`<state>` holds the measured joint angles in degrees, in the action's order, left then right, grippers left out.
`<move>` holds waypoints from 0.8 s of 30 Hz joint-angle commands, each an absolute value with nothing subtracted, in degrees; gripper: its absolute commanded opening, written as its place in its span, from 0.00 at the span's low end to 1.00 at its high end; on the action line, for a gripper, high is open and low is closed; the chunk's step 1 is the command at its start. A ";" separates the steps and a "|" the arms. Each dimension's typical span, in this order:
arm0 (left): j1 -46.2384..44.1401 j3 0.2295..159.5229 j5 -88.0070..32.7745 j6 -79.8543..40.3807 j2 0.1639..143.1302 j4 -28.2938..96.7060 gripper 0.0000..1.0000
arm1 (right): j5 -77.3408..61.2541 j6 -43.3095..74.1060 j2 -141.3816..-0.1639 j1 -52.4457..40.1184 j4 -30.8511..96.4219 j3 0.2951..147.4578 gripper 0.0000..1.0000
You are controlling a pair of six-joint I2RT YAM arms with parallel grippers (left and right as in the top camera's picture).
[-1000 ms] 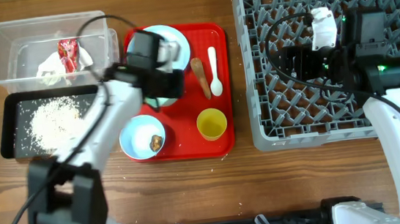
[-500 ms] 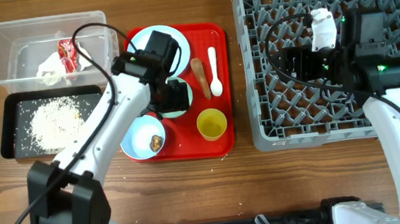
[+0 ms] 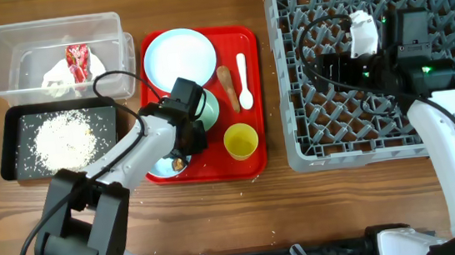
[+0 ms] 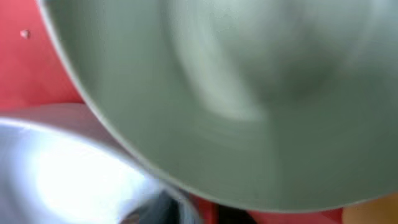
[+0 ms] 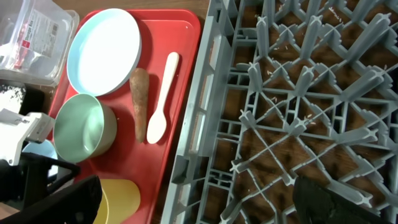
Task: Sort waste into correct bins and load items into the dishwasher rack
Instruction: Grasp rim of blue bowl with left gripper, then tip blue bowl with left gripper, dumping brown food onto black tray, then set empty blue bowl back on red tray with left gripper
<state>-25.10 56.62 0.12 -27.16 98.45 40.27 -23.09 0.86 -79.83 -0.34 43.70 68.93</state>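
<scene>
My left gripper [image 3: 185,140] is low over the red tray, between the pale-green bowl [image 3: 207,104] and the light-blue bowl [image 3: 164,163], which holds the small brown lump [image 3: 178,160]. The left wrist view is filled by the green bowl's wall [image 4: 249,93] and the blue bowl's rim [image 4: 62,168]; its jaws do not show clearly. My right gripper [image 3: 335,71] is open and empty over the grey rack [image 3: 380,142]. The plate [image 3: 179,57], brown stick [image 3: 228,88], spoon [image 3: 243,80] and yellow cup [image 3: 241,141] lie on the tray.
The clear tub [image 3: 2,49] holds the red wrapper [image 3: 77,60] and napkin [image 3: 57,78]. The black tray [image 3: 9,123] below it holds rice [image 3: 61,137]. The red tray [image 3: 256,162] sits between the bins and the rack. A few grains lie on the table.
My left arm has swung down from over the plate to the front of the tray by the light-blue bowl, uncovering the plate. The right arm has barely moved.
</scene>
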 commanded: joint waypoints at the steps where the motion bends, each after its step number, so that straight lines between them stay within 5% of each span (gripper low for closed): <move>1: -24.47 57.95 -0.38 -27.46 96.84 43.57 0.04 | -22.96 1.65 -80.47 -0.75 43.83 69.63 1.00; 6: -18.65 69.97 -9.91 -22.50 90.11 58.83 0.04 | -22.98 1.67 -80.47 -0.75 44.10 69.63 1.00; 12: 7.46 72.66 -33.98 -2.92 87.00 59.61 0.04 | -22.98 1.72 -80.47 -0.75 44.16 69.63 1.00; 17: 34.92 72.60 -64.36 12.88 95.55 58.57 0.04 | -22.98 3.20 -80.47 -0.75 43.94 69.63 1.00; 21: 44.69 72.60 -85.52 16.27 107.11 58.57 0.04 | -23.20 4.71 -80.47 -0.75 43.33 69.63 1.00; 24: 48.42 72.60 -90.37 12.36 115.20 59.88 0.04 | -23.20 4.69 -80.47 -0.75 43.42 69.63 1.00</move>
<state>46.02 72.29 -79.57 13.17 109.82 58.76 -23.09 3.73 -79.83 -0.34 43.66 68.93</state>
